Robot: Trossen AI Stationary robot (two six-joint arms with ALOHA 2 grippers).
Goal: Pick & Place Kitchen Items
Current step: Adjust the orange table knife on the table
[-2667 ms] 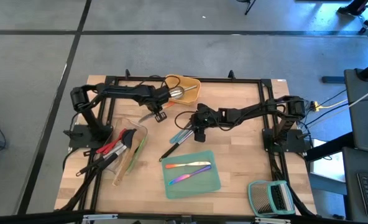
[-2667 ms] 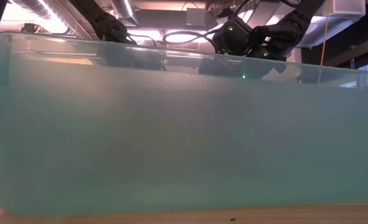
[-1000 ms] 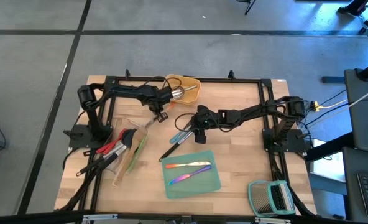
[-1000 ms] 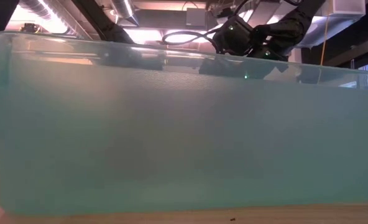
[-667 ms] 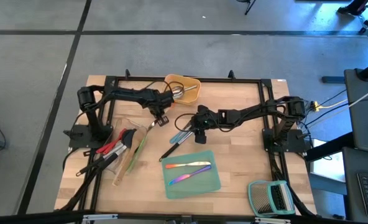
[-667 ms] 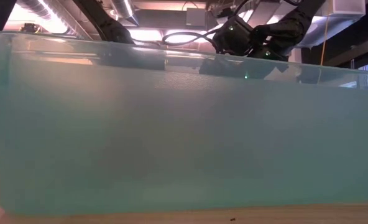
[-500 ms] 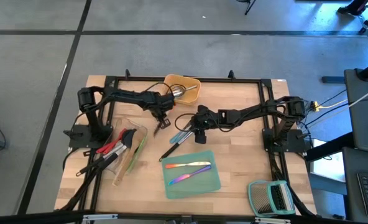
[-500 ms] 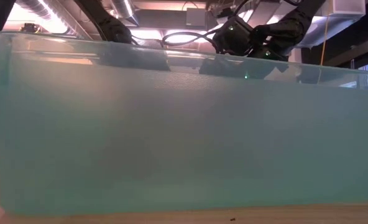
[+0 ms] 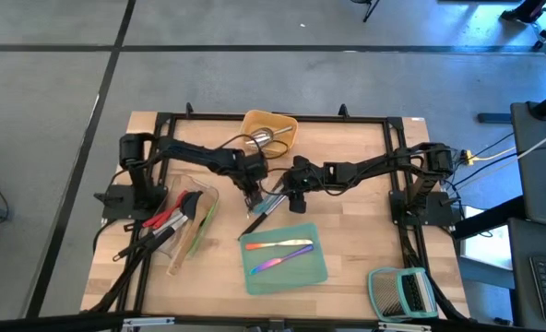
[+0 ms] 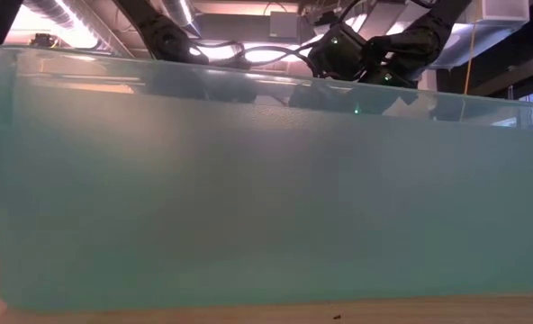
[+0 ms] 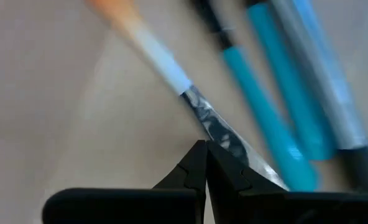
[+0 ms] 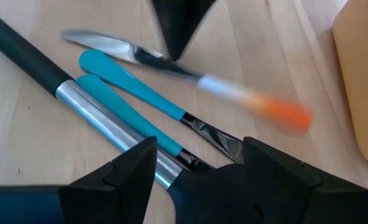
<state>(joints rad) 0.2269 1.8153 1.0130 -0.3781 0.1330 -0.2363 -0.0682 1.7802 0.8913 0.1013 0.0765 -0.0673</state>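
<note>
My left gripper (image 9: 253,188) is shut on a small knife (image 12: 190,78) with a steel blade and a white-to-orange handle, at the table's middle. Right beside it lie two blue-handled tools (image 12: 131,81) and a steel-and-black handle (image 12: 53,78) on the wood. My right gripper (image 12: 199,165) stands open just right of them, a finger on either side of their ends; whether it touches them is unclear. The low view shows the teal tray's wall (image 10: 266,198), with the arms and the ceiling above its rim. My left gripper pinches the knife's blade (image 11: 216,132) between its two shut fingertips, close to where the blade meets the handle. The fingers (image 12: 173,34) come from above, pointing steeply down, across the knife. The knife lies about level and low over the wood; whether it touches the table I cannot tell.
A yellow tray (image 9: 282,123) with a steel scoop (image 9: 266,138) stands at the far edge. A clear tray (image 9: 208,195) with red, black and green tools is at the left. The teal tray (image 9: 308,269) holds two pieces of cutlery (image 9: 280,245). A slatted rack (image 9: 402,293) sits at the near right corner.
My left gripper, still shut on the knife, has swung from beside the yellow tray toward the table's right and near edge. It now stands over the blue-handled tools, and it has tipped as it went. The knife has travelled with it.
</note>
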